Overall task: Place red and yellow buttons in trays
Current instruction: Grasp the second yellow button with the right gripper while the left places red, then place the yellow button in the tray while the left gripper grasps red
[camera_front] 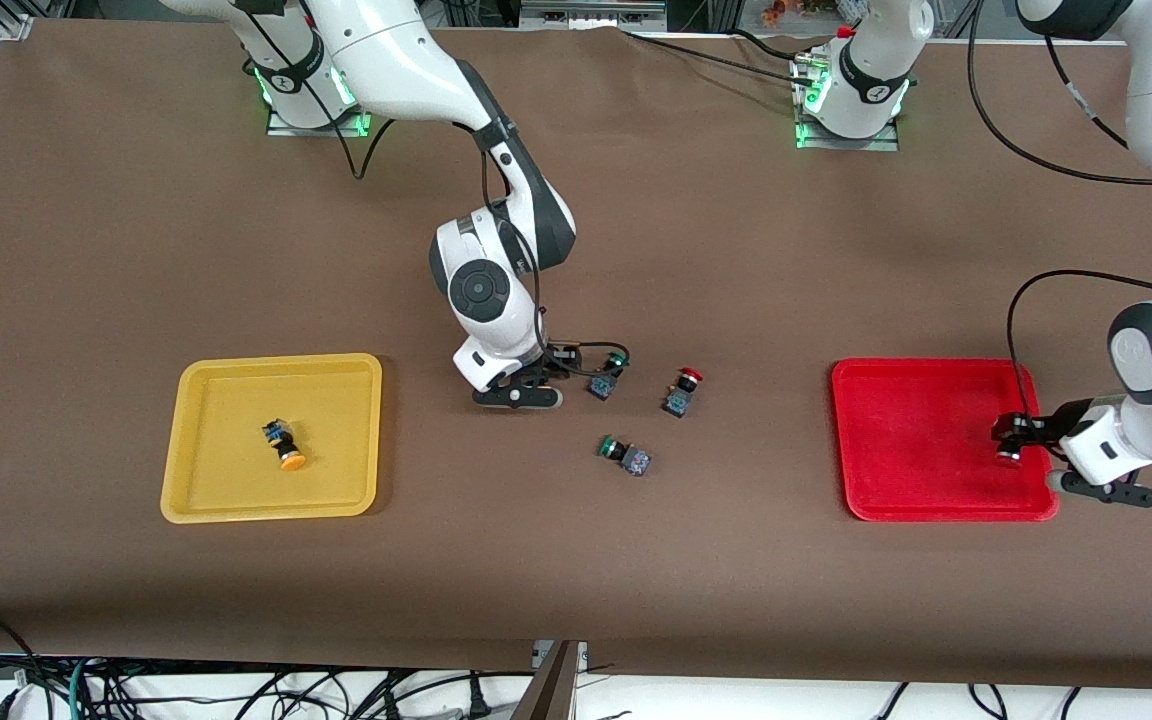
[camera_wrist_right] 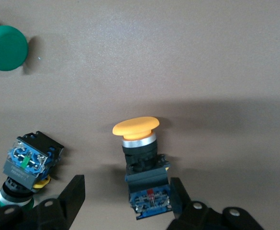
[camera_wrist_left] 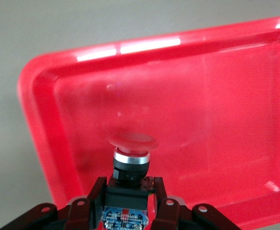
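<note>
Yellow tray at the right arm's end of the bench already holds 1 yellow-capped button; next along, the right pincer sits low with jaws wide around a second yellow button, so I'd centre before squeezing its dark blocky body; the left pincer is clamped on a red button over the red tray, better lowered before release.

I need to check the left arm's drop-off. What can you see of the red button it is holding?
The red button has a round red cap, a silvery collar beneath it, and a dark blocky body with a blue label at its base. The left gripper is shut on the body, its fingers on either side. Cap pointing away from the gripper, the button hangs over the red tray, near an edge; whether it touches the tray is unclear.
</note>
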### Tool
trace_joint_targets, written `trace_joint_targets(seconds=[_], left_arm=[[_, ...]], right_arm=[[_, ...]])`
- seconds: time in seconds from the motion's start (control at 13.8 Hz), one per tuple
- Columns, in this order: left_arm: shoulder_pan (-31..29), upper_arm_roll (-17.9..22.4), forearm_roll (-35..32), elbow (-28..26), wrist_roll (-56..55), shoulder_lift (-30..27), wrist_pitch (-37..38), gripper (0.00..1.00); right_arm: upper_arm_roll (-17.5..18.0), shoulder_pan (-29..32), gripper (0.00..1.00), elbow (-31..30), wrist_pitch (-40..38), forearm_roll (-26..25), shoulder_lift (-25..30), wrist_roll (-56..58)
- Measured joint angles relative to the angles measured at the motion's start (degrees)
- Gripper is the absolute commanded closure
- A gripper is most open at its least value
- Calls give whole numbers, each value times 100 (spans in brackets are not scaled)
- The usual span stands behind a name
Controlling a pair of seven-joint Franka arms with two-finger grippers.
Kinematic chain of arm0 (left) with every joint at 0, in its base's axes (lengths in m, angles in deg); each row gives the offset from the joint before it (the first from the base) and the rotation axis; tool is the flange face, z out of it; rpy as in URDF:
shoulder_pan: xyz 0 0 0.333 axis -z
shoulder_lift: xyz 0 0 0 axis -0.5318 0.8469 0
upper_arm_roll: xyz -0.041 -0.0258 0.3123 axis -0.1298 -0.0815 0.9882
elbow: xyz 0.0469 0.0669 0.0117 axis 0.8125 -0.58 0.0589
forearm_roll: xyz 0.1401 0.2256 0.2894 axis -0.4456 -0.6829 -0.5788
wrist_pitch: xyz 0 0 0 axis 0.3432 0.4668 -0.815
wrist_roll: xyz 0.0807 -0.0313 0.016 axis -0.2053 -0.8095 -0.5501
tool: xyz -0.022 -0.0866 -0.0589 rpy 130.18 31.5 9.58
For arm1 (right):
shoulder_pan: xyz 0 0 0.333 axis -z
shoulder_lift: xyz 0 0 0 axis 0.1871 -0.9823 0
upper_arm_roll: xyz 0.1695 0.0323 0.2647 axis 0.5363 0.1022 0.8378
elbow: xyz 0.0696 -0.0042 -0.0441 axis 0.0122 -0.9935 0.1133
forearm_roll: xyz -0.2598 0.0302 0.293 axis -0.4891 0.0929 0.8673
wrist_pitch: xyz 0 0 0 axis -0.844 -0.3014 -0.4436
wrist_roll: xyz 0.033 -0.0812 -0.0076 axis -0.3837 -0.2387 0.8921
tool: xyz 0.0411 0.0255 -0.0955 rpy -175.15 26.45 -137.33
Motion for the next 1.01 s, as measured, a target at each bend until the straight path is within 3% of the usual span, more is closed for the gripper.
trace_joint_targets(seconds=[0.43,0.65,1.01], left_arm=[[-259,-15,21,-517,-3,10,-555,73],[-281,-16,89,-639,-32,21,-641,73],[-277,-77,99,-798,-210,42,-1005,71]], right_arm=[[-13,0,27,-69,-4,-52,-1,3],[-25,1,38,-156,-4,-184,-4,7],[-22,-6,82,-198,-4,-245,-13,54]])
